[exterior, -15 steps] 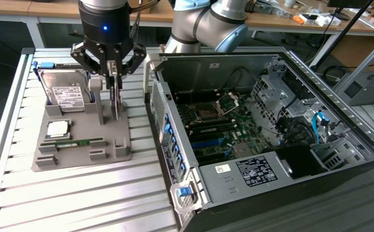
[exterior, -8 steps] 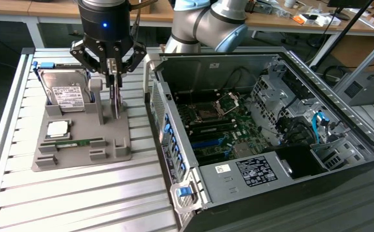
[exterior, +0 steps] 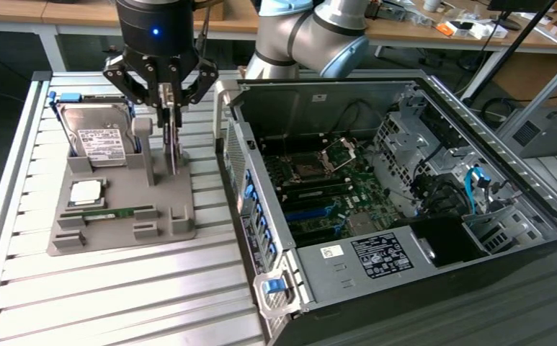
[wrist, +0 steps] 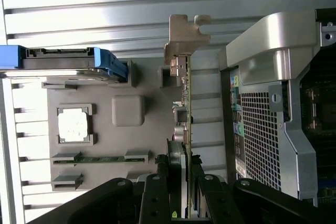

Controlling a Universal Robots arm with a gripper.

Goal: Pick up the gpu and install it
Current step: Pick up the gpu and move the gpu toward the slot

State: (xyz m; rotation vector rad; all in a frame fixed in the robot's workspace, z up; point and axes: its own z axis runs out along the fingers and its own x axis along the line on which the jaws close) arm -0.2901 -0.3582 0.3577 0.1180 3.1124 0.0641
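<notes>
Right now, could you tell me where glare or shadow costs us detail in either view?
Wrist view: the processor chip is washed out white, and the table slats glare; the gpu is evenly lit. Exterior view: the computer case is dim inside, its black corner bay lost in shadow.

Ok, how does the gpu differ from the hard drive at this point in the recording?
The gpu is a thin dark card seen edge-on, while the hard drive is a boxy silver block with a white label. The end effector is closed on the gpu's top edge, and nothing touches the hard drive. Both stand upright in the grey holder, the hard drive towards the exterior view's left.
</notes>
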